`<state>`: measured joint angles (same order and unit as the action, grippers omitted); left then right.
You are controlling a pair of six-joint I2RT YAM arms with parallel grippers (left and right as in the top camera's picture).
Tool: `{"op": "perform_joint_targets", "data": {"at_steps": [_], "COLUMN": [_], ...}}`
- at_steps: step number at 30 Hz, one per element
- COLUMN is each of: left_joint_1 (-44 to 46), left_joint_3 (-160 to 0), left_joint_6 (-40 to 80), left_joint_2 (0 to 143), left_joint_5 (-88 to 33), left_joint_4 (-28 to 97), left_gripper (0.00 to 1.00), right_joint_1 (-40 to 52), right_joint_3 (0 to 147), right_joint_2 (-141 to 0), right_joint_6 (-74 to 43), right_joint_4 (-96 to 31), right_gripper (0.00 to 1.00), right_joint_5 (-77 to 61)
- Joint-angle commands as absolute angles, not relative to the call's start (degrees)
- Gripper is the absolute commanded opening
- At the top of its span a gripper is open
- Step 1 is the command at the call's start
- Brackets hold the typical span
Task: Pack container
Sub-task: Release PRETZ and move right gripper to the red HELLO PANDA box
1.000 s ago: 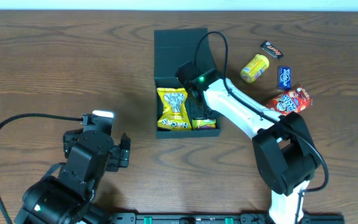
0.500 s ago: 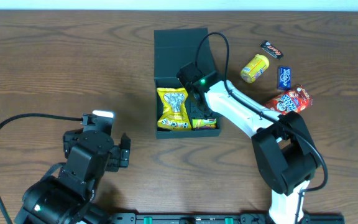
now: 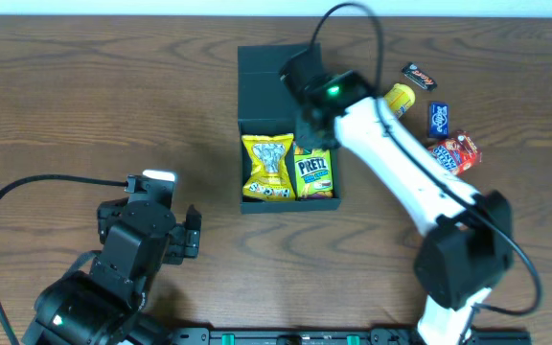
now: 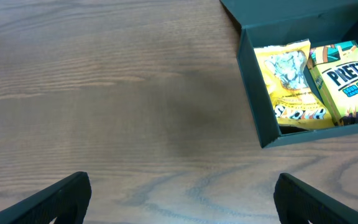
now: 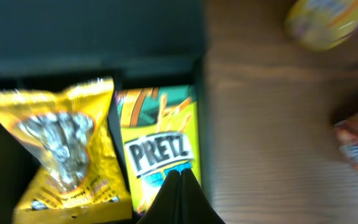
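Observation:
The black container [image 3: 241, 144] stands open at the table's middle, its lid [image 3: 271, 77] folded back. Inside lie a yellow packet [image 3: 266, 167] and a green-yellow Pretz box [image 3: 314, 172], side by side. My right gripper [image 3: 309, 131] hovers over the container's back right part. In the right wrist view it [image 5: 180, 173] is shut, empty, above the Pretz box [image 5: 160, 146] and beside the yellow packet [image 5: 67, 149]. My left gripper [image 4: 182, 205] is open above bare wood, well to the left of the container [image 4: 257, 106]; in the overhead view it [image 3: 192, 235] sits at the lower left.
Right of the container lie loose snacks: a yellow canister [image 3: 394, 103], a dark bar [image 3: 418, 74], a blue packet [image 3: 438, 118] and a red packet [image 3: 451, 153]. The right arm's cable loops over the lid. The left arm's cable curves along the left side.
My right gripper has risen out of the container and drawn back towards the lid, uncovering the Pretz box that lies inside. The left arm has not moved.

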<state>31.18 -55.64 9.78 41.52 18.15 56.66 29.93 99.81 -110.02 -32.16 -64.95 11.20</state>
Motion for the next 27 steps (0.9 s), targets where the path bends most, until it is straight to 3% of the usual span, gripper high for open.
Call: {"op": "perform_joint_targets", "data": {"at_steps": [1,15,25,26,27], "left_joint_1": [31.0,31.0,31.0,31.0,31.0], "left_joint_3": [-56.5,-56.5,-56.5,-56.5,-56.5], "left_joint_6": [9.4,9.4,9.4,9.4,9.4], "left_joint_2": [41.5,41.5,41.5,41.5,41.5], "left_joint_5": [18.2,18.2,18.2,18.2,18.2], "left_joint_4": [56.8,56.8,56.8,56.8,56.8], "left_gripper": [0.95,0.95,0.95,0.95,0.95], "right_joint_1": [26.0,3.5,-9.5,-10.1,-10.6], "right_joint_3": [101.2,97.7,82.8,81.3,79.9], "right_joint_2": [-105.6,-102.7,-102.7,-102.7,-102.7], "right_joint_6": [-30.7,-33.8,-37.0,-37.6,-38.3], "right_joint_4": [-65.2,-70.7,-62.9,-61.8,-60.8], "right_gripper": [0.02,0.01,0.02,0.03,0.10], "right_joint_5": [11.8,10.8,3.1,2.9,3.0]}}
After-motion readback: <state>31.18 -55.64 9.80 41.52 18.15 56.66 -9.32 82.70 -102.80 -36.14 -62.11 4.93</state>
